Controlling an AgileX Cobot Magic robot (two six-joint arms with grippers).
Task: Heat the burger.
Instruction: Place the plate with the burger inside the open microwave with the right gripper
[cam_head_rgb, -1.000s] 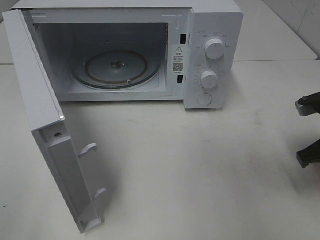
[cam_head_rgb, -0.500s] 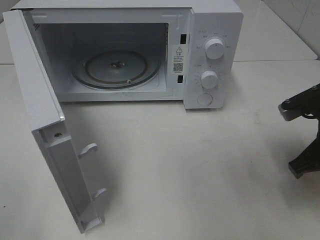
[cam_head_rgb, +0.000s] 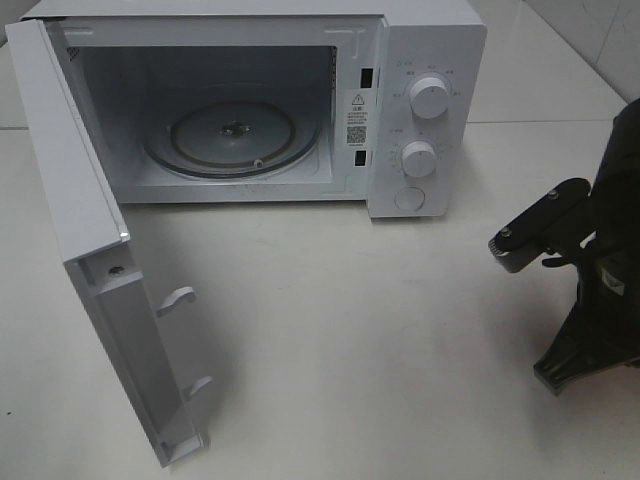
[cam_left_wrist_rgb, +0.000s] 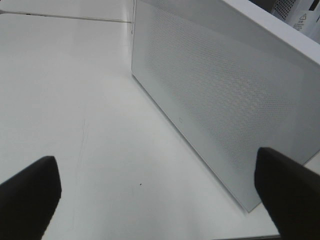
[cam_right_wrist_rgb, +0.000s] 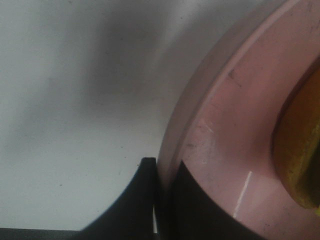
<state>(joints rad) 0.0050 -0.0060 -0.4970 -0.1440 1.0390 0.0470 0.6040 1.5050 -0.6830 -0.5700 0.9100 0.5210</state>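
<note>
The burger shows only as a yellow-brown edge in the right wrist view, sitting on the pink plate. The right gripper is pinched closed on that plate's rim. From the high camera, the right arm stands at about 4 o'clock from the microwave, whose door is swung wide. The plate and burger are not visible from there. The left gripper is spread wide and holds nothing. The step in hand looks like carrying the plated burger in. Next, the plate should travel level toward 10 o'clock onto the turntable.
</note>
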